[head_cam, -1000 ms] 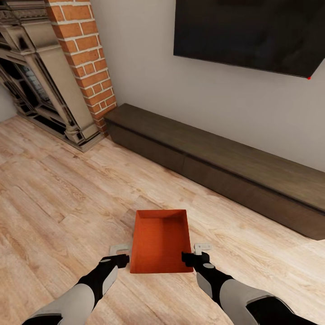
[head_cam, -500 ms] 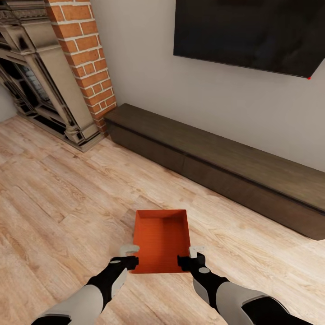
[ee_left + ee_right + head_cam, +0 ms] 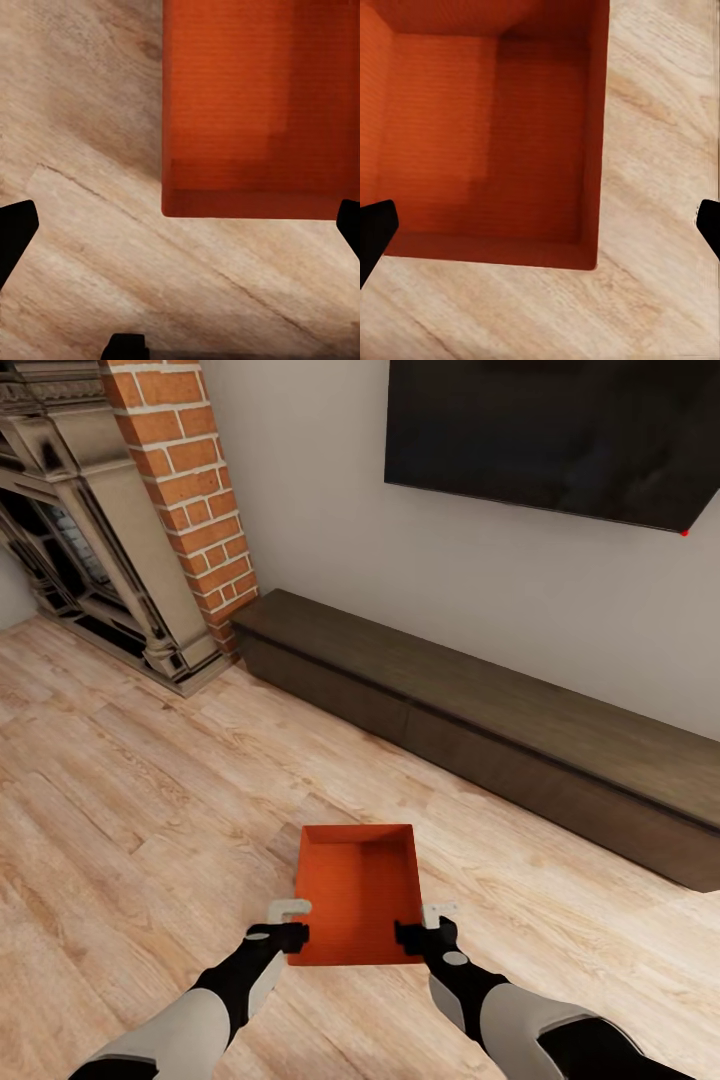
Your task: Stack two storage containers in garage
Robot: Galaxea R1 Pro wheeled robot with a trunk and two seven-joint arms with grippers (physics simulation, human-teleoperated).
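One orange-red storage container (image 3: 355, 885) stands open-topped on the light wood plank floor (image 3: 130, 810) of the living room, right in front of me. My left gripper (image 3: 292, 922) is open at its near left corner, and in the left wrist view the container (image 3: 259, 112) lies between the wide-spread left gripper (image 3: 180, 229) fingertips. My right gripper (image 3: 425, 923) is open at the near right corner. The right wrist view shows the container's side wall (image 3: 594, 135) between the right gripper's (image 3: 540, 229) black fingertips.
A long low dark wood cabinet (image 3: 480, 730) runs along the white wall ahead, under a wall-mounted black screen (image 3: 550, 435). A brick column (image 3: 190, 490) and an ornate fireplace (image 3: 90, 550) stand at the far left. Bare plank floor lies on both sides of the container.
My left gripper has moved right, up to the container's near left corner. The right gripper has shifted slightly inward at the right corner. The container has stayed put.
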